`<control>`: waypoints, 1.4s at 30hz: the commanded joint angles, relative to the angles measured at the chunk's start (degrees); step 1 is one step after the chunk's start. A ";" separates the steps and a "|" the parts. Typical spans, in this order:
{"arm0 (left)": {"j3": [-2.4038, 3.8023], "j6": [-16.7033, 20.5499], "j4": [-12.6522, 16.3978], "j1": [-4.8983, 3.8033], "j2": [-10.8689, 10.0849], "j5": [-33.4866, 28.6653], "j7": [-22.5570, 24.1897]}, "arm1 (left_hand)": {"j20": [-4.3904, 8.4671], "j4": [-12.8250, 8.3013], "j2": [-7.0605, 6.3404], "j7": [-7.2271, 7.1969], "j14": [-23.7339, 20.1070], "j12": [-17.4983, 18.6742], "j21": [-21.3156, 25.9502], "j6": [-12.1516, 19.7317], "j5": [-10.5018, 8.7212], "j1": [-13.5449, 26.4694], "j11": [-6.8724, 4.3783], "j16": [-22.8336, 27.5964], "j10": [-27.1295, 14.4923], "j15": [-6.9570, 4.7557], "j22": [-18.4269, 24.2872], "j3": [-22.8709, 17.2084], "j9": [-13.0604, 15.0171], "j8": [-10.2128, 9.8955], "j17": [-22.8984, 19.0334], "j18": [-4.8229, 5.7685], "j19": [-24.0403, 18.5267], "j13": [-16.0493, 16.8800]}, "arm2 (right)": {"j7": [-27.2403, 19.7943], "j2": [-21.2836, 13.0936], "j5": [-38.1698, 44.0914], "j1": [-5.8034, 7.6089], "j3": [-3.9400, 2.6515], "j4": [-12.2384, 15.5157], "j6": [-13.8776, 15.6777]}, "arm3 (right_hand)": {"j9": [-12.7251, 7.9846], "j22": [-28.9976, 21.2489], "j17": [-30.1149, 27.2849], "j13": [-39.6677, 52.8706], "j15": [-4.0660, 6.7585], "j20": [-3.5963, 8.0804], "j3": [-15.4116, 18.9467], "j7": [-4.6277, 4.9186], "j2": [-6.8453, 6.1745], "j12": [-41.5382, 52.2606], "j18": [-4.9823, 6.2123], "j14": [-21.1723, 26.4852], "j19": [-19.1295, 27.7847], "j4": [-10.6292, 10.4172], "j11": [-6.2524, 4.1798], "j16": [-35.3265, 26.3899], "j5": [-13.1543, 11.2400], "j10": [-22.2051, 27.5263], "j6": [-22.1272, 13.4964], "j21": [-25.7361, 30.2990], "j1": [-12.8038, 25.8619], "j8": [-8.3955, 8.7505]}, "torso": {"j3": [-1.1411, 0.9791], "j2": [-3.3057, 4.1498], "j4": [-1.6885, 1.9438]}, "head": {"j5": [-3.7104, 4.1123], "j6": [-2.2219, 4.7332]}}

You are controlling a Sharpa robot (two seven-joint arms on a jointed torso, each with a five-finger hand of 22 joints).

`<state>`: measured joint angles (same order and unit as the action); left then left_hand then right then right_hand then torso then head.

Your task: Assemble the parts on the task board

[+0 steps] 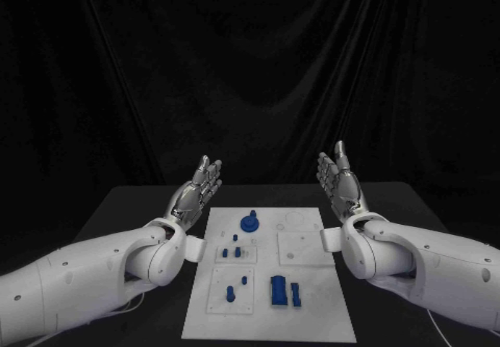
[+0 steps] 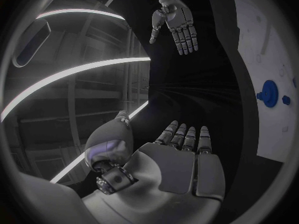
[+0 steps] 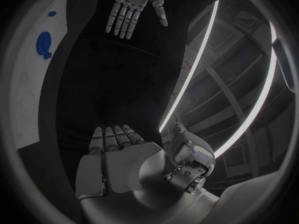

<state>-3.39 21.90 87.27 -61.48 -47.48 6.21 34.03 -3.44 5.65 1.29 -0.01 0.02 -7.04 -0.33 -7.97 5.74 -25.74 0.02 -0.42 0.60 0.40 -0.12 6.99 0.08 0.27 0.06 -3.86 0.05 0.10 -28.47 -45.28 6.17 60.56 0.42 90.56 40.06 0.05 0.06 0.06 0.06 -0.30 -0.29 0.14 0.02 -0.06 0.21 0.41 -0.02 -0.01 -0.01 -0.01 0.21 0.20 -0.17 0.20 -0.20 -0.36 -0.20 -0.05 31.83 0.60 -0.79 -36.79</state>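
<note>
A: Start with the head view. Where is the task board [image 1: 313, 318]?

B: It lies flat on the black table [image 1: 125, 210], in the middle, running from centre down to six o'clock. The blue parts sit on it: a round knob-like part [image 1: 250, 223] toward twelve o'clock, three small pegs [image 1: 231, 252] just below it, two more pegs [image 1: 235, 287] at about seven o'clock, and a blue block [image 1: 278, 290] with a narrow bar [image 1: 296, 295] just beside it near six o'clock.

A: And the hands?

B: The left hand [image 1: 197, 189] is raised off the table at the board's ten o'clock, fingers straight and apart, holding nothing. The right hand [image 1: 339, 181] mirrors it at two o'clock, likewise flat, spread and empty. Neither touches the board.

A: Left wrist view?

B: The left hand [image 2: 177, 159] shows its palm with fingers extended side by side and the thumb set out wide, nothing in it. The right hand [image 2: 179, 25] hangs across from it, fingers spread. The board [image 2: 261, 45] curves along the rim, carrying the round blue part [image 2: 269, 93].

A: Right wrist view?

B: Same story: the right hand [image 3: 121, 159] flat and empty, the left hand [image 3: 132, 7] opposite, fingers apart. The board [image 3: 34, 84] sits at the rim with the round part [image 3: 44, 45] on it.
</note>
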 commanded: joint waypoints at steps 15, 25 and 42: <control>3.39 22.21 2.68 1.32 2.79 -6.21 -4.24 | 3.44 -5.65 -1.29 0.01 -0.02 7.04 0.33 7.97 -5.74 16.01 -0.02 0.42 -0.60 -0.40 0.12 -6.99 -0.08 -0.27 -0.06 3.86 -0.05 -0.10 | -1.32 0.59 -6.17 -0.40 -0.42 -0.61 4.05 | -0.05 -0.06 -0.06 -0.06 0.30 0.29 -0.14 -0.02 0.06 -0.21 -0.41 0.02 0.01 0.01 0.01 -0.21 -0.20 0.17 -0.20 0.20 0.36 0.20 | 0.05 -0.65 -0.60 | 0.79 2.42; 3.39 22.21 2.68 1.32 2.79 -6.21 -4.24 | 3.44 -5.65 -1.29 0.01 -0.02 7.04 0.33 7.97 -5.74 19.03 -0.02 0.42 -0.60 -0.40 0.12 -6.99 -0.08 -0.27 -0.06 3.86 -0.05 -0.10 | -1.32 0.59 -6.17 -0.40 -0.42 -0.61 4.05 | -0.05 -0.06 -0.06 -0.06 0.30 0.29 -0.14 -0.02 0.06 -0.21 -0.41 0.02 0.01 0.01 0.01 -0.21 -0.20 0.17 -0.20 0.20 0.36 0.20 | 0.05 -0.65 -0.60 | 0.79 2.42; 3.39 22.21 2.68 1.32 2.79 -6.21 -4.24 | 3.44 -5.65 -1.29 0.01 -0.02 7.04 0.33 7.97 -5.74 25.74 -0.02 0.42 -0.60 -0.40 0.12 -6.99 -0.08 -0.27 -0.06 3.86 -0.05 -0.10 | -1.32 0.59 -6.17 -0.40 -0.42 -0.61 4.05 | -0.05 -0.06 -0.06 -0.06 0.30 0.29 -0.14 -0.02 0.06 -0.21 -0.41 0.02 0.01 0.01 0.01 -0.21 -0.20 0.17 -0.20 0.20 0.36 0.20 | 0.05 -0.65 -0.60 | 0.79 2.42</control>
<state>-0.08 43.64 89.80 -60.22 -44.79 0.20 29.19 -0.29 -0.01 0.01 0.00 0.03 -0.18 -0.33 -0.21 0.20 -0.40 -0.12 -0.21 0.46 0.41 -0.09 0.20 0.05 0.28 0.06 -0.32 -0.05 0.08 -29.36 -44.67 -0.12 60.26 0.06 89.94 43.50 0.05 0.09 0.08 0.07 -0.31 -0.30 0.14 0.02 -0.06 0.23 0.43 -0.02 -0.01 -0.01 -0.01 0.21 0.21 -0.18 0.20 -0.21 -0.37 -0.21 0.00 31.18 -0.01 0.01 -34.37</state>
